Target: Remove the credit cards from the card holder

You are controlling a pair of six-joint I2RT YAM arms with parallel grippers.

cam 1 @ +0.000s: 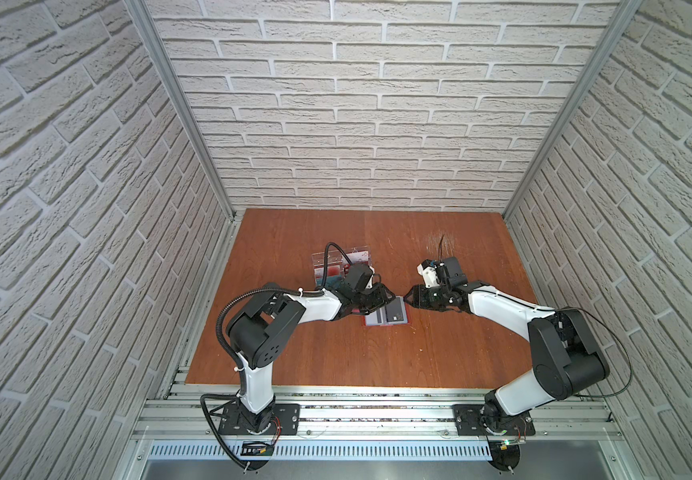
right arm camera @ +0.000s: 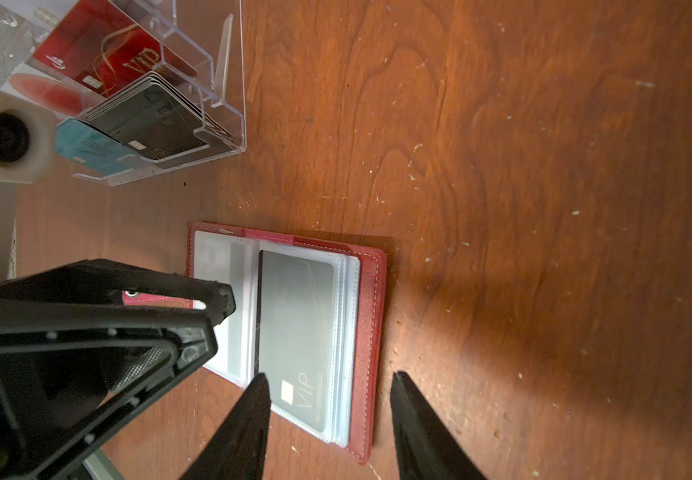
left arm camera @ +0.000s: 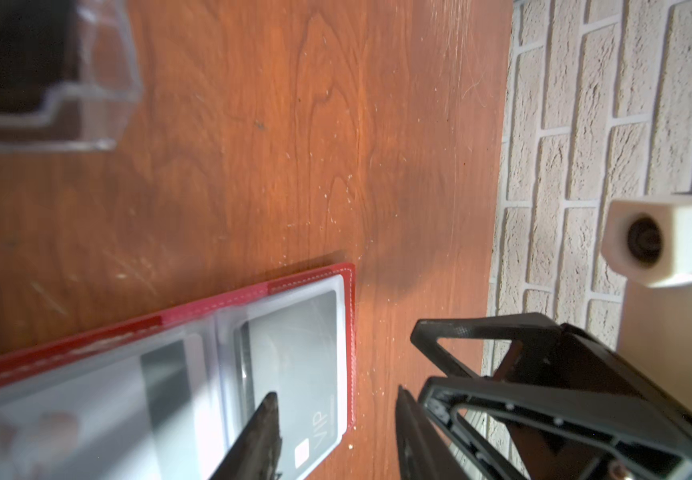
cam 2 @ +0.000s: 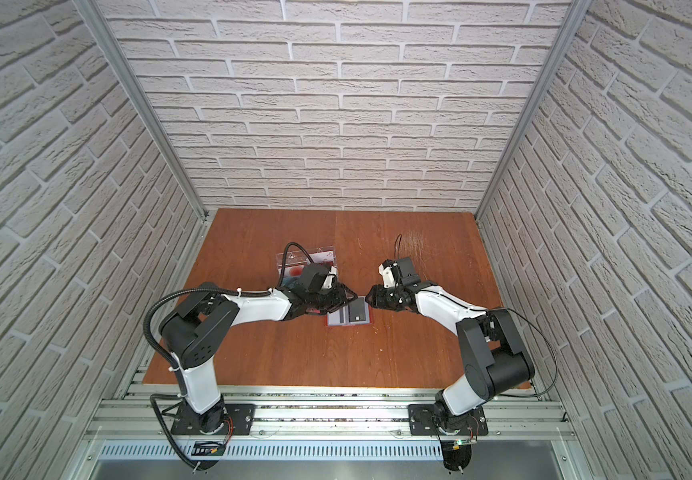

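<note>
Looking down on a red booklet-style card holder (right arm camera: pixel 371 332) with cloudy plastic sleeves, spread open flat on the brown wooden table (cam 1: pixel 377 249), near the middle, between the two arms. Right there in the top sleeve of one page: a dark grey plastic credit card (right arm camera: pixel 296 332) with pale "VIP" lettering, fully tucked in, not out yet. Opposite page showing only a pale sleeve with a grey band, too washed out to call.

Over to the black right gripper (right arm camera: pixel 329 376): spread wide, pinching nothing, straddling the card end of that page in its own wrist view. Touching or hovering? Cannot tell. Black left gripper (right arm camera: pixel 217 322): parted too, empty, tips poised over the other page close to the fold, facing its partner tip to tip in both top views.

Near the holder, toward the back wall, a clear acrylic compartment tray (right arm camera: pixel 227 83), already carrying a stack of dark cards (right arm camera: pixel 153 120), plus a red "VIP" card (right arm camera: pixel 107 54) and a teal card (right arm camera: pixel 86 145) in separate sections. Judging by that stack, probably well into the job, several cards likely pulled already. Left to do: at least this grey one, possibly more behind it, with plenty of sleeves layered underneath, contents hidden. Mid-task by the look of it: holder open, next card lined up, extraction not begun.
</note>
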